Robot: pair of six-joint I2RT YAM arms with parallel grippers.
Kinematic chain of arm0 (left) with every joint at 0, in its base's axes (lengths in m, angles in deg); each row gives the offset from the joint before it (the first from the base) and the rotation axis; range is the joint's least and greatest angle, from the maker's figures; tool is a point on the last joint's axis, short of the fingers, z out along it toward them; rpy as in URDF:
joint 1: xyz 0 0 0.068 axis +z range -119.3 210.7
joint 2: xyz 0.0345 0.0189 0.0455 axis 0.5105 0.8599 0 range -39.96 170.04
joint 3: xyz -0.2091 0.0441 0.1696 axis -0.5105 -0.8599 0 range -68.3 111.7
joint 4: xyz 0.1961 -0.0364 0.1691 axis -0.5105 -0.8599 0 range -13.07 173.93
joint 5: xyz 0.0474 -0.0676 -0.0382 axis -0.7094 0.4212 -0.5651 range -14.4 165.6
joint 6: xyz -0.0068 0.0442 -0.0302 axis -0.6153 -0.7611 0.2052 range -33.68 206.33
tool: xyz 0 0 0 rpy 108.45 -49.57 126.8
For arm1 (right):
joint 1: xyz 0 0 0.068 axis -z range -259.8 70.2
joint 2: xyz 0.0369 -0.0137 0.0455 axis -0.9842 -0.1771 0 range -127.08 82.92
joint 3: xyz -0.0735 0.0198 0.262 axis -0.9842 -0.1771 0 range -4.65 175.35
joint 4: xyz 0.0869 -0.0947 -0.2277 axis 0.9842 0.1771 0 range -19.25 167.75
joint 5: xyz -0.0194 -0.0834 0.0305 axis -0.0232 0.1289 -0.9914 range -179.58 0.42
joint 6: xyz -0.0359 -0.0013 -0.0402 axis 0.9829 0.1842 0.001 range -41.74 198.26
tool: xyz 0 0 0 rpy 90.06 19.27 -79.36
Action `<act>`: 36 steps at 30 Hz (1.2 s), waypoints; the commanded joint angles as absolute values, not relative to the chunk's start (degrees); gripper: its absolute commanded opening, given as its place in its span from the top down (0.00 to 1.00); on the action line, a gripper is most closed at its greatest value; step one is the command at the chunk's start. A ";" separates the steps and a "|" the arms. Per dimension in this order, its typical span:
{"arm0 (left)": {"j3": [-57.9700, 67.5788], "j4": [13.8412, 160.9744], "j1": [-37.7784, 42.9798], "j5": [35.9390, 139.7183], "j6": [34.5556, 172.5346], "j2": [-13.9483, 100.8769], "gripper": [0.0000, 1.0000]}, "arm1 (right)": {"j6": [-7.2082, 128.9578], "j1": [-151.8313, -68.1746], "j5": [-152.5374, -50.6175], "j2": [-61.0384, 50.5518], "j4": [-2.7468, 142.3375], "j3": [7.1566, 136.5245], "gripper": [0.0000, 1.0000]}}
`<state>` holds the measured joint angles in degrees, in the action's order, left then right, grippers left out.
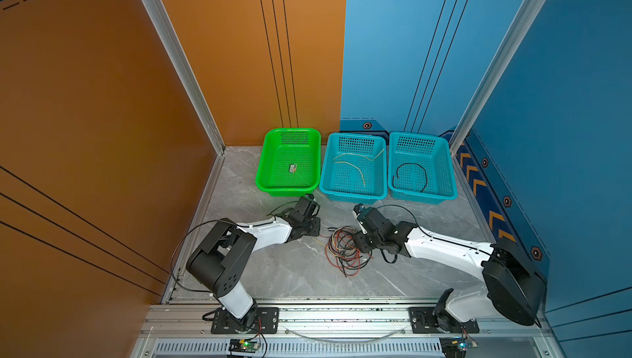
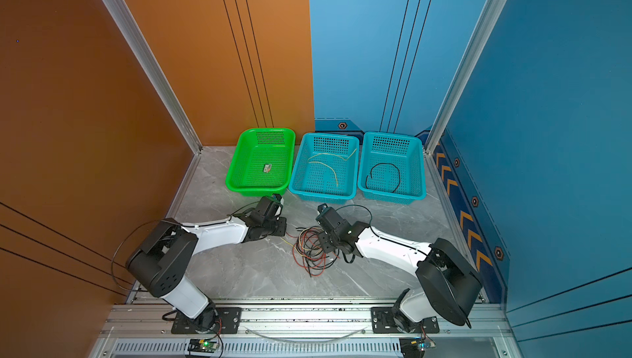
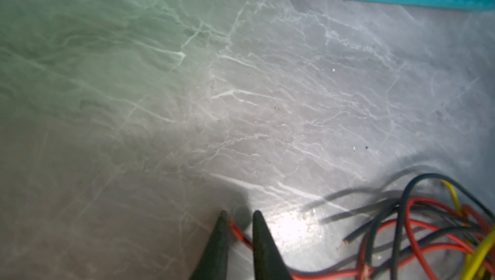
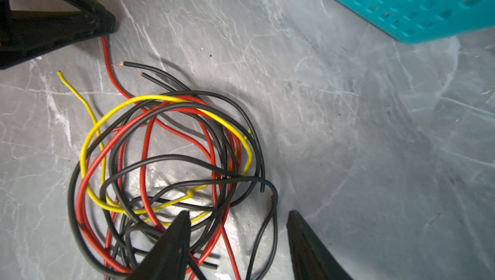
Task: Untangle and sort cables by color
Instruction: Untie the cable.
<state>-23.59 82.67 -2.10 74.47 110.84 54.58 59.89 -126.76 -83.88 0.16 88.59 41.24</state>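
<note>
- Firstly, three baskets stand in one row at the far edge of the table: one green and two teal, side by side.
- Green basket, leftmost: holds one small label and no cable. The left arm's wrist overlaps its near right corner in both top views.
- Left end effector: low over the table, just left of the tangle. Its fingers are drawn in on the end of one red cable, which runs across the narrow gap from finger to finger.
- Tangle: one heap of red, black and yellow cables. It lies on the table between the two arms, well short of the baskets. The strands loop over one another, so a count per colour cannot be told.
- Middle teal basket: two yellow cables, both curved and lying loose.
- Right end effector: fingers wide apart, gripping nothing. One finger hangs over the heap and the other over bare table. The right arm's wrist covers the heap's right edge in both top views.
- Right teal basket: one black cable, lying in an open loop.
</note>
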 commanded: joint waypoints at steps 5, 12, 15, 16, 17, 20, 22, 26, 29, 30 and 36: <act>-23.87 78.39 -2.70 75.08 109.88 57.85 1.00 | 58.58 -127.99 -82.27 -2.36 85.09 39.19 0.43; -23.97 79.24 -3.88 77.40 109.03 54.89 1.00 | 58.13 -128.14 -82.74 -3.88 82.51 38.64 0.42; -23.74 79.06 -4.43 80.79 108.74 52.21 1.00 | 58.00 -128.04 -81.80 -5.33 82.53 39.27 0.42; -23.74 78.85 -4.58 81.84 108.74 51.01 1.00 | 57.88 -128.05 -81.76 -5.83 82.57 39.33 0.42; -23.74 78.62 -4.76 82.81 108.74 49.82 1.00 | 57.78 -128.03 -81.54 -6.29 82.36 39.32 0.42; -22.68 75.78 -5.31 84.45 108.30 45.86 1.00 | 57.63 -127.88 -80.58 -8.21 81.84 39.30 0.42; -21.45 72.02 -5.75 84.70 107.80 42.78 1.00 | 57.22 -127.31 -80.65 -9.53 81.87 39.43 0.42; -19.92 66.74 -5.71 84.61 107.33 35.36 1.00 | 56.73 -126.63 -80.79 -11.72 81.39 39.20 0.42; -18.77 64.66 -5.02 84.50 107.50 30.14 1.00 | 56.64 -125.78 -81.08 -13.39 81.25 39.21 0.42; -18.28 64.13 -4.84 84.56 107.57 28.75 1.00 | 56.56 -125.41 -81.41 -13.68 81.30 39.16 0.43; -12.41 58.22 -2.14 81.75 105.11 22.45 1.00 | 56.64 -124.11 -82.10 -14.68 81.90 39.16 0.43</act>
<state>-15.50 62.95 -3.63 83.19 107.38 24.46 57.38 -125.10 -81.98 -11.71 76.90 40.82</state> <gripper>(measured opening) 0.052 0.572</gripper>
